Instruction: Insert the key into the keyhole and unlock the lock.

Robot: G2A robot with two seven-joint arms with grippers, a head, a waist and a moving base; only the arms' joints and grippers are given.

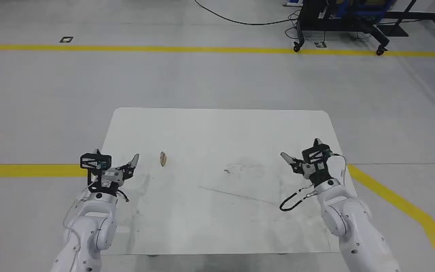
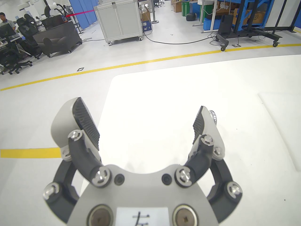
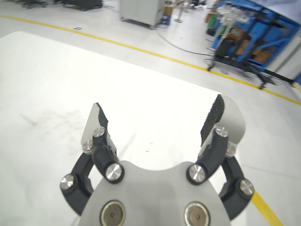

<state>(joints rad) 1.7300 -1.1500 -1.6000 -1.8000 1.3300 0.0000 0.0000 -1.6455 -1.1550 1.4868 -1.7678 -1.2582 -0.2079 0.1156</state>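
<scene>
I am looking down on a white table (image 1: 224, 129) with rounded corners; its near edge runs between the two arms, and a yellow floor line (image 1: 204, 49) runs past its far side. The left gripper (image 2: 141, 109) hangs over the table's left edge with its jaws spread wide and nothing between the ribbed black pads (image 2: 85, 121). The right gripper (image 3: 157, 101) sits over the table's right side, also spread wide and empty, and a black cable (image 1: 296, 199) loops beside its wrist. A patch of faint grey scuff marks (image 1: 245, 168) lies on the table between the two arms, nearer the right one. The only loose item I can find is a small tan object (image 1: 163, 158) lying on the left half of the table, near the left gripper's tip and well apart from the right gripper. It is too small for me to tell whether it is the lock, the key, or both together, and I cannot make out a keyhole. In the left wrist view a shiny metal piece (image 2: 213, 116) peeks from behind one finger, mostly hidden, and I cannot say what it is. A white label (image 2: 142, 216) on the left gripper's base carries a handwritten mark, cut off by the frame's edge.
</scene>
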